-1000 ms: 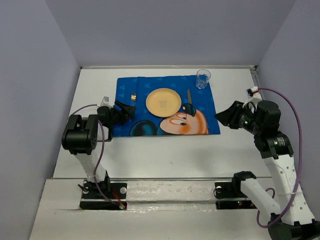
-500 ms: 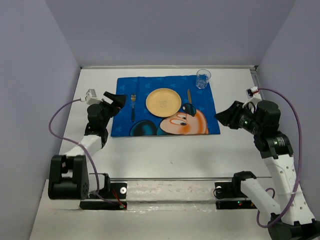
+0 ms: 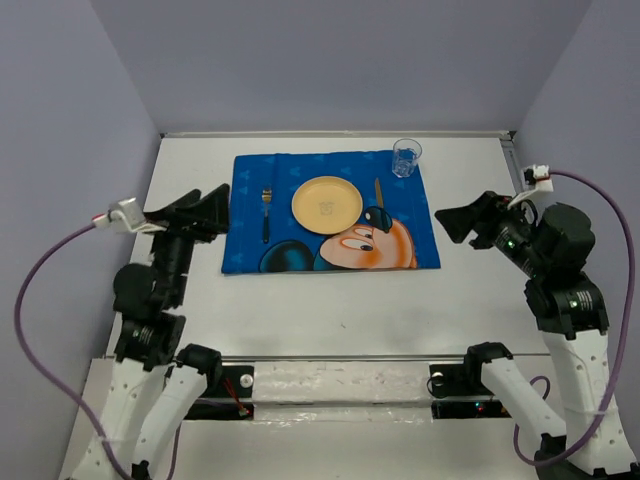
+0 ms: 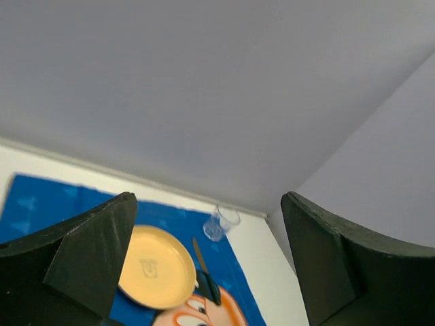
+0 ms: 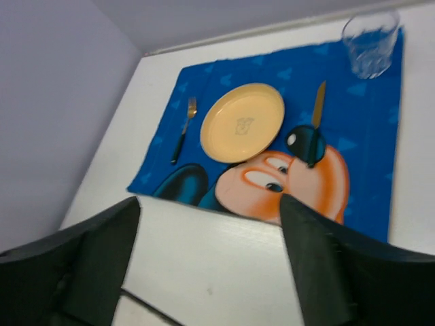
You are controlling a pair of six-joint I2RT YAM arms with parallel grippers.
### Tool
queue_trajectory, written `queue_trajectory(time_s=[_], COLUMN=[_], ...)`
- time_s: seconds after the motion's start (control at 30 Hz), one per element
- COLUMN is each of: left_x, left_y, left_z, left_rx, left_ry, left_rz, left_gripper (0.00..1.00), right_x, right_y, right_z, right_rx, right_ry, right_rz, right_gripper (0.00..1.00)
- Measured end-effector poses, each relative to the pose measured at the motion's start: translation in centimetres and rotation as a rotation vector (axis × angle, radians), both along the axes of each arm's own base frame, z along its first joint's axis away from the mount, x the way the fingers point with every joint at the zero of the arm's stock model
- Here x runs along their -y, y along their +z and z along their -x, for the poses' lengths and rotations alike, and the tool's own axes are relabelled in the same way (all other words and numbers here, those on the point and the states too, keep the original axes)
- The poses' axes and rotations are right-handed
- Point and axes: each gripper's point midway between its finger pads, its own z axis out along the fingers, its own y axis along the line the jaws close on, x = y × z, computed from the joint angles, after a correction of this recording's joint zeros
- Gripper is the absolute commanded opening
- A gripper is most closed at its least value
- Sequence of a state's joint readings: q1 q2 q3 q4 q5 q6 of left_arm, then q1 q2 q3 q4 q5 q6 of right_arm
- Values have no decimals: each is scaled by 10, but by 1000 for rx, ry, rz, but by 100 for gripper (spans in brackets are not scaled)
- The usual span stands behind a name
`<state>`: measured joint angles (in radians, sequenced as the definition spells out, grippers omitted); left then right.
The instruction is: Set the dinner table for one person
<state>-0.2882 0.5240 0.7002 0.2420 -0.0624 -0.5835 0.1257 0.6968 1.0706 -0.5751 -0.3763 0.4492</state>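
- A large, flat, matte white bench (image 3: 330,300), rectangular, with thin pale metal strips along its edges.
- One blue cartoon-mouse cloth placemat (image 3: 250,175) lies flat on it, near the far edge, about midway between the left and right edges, with its long sides parallel to the far edge.

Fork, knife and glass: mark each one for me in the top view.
fork (image 3: 265,217), top external view, on its handle
knife (image 3: 379,194), top external view, on the golden blade
glass (image 3: 406,158), top external view, on its clear wall
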Motion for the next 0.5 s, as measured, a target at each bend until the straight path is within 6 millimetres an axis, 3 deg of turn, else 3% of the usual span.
queue_trajectory(time_s=[0.1, 0.2, 0.27, 0.5], left_x=[-24, -43, -52, -69], left_y=[42, 62, 62, 32], left_z=[43, 75, 85, 96], left_rx=[109, 160, 162, 81], left_ry=[72, 135, 170, 250], left_rz=[-35, -76, -109, -234], left_gripper=[99, 99, 99, 99], right_x=[10, 18, 21, 30], right_y=[30, 48, 55, 62], right_z=[5, 12, 16, 25], right_rx=[94, 160, 188, 241], right_ry=[-48, -88, -103, -144], right_rz=[15, 25, 30, 43], right_gripper=[100, 100, 100, 100])
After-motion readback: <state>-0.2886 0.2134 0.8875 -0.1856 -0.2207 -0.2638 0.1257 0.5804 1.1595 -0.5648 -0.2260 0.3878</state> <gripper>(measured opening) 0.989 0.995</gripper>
